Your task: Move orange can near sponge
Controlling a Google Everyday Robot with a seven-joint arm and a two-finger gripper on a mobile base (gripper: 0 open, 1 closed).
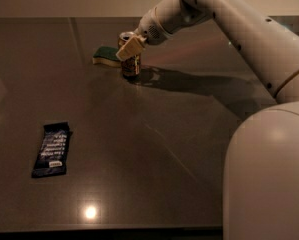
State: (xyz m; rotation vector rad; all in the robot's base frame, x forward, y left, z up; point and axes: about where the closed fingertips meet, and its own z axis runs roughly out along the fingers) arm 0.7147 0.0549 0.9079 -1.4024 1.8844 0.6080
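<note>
The orange can [131,68] stands upright on the dark table at the back, just right of the sponge [106,55], almost touching it. The sponge lies flat, green top up over a pale edge. My gripper [130,47] reaches in from the upper right and is opening around the upper part of the can. One pale finger [131,46] crosses the front of the can, and the other is hidden behind it. The can's silver top [125,35] shows just above the finger.
A dark blue snack bar wrapper [51,149] lies flat at the front left. My white arm [229,19] spans the upper right and my base [269,174] fills the lower right corner. The table's front edge [104,230] runs along the bottom.
</note>
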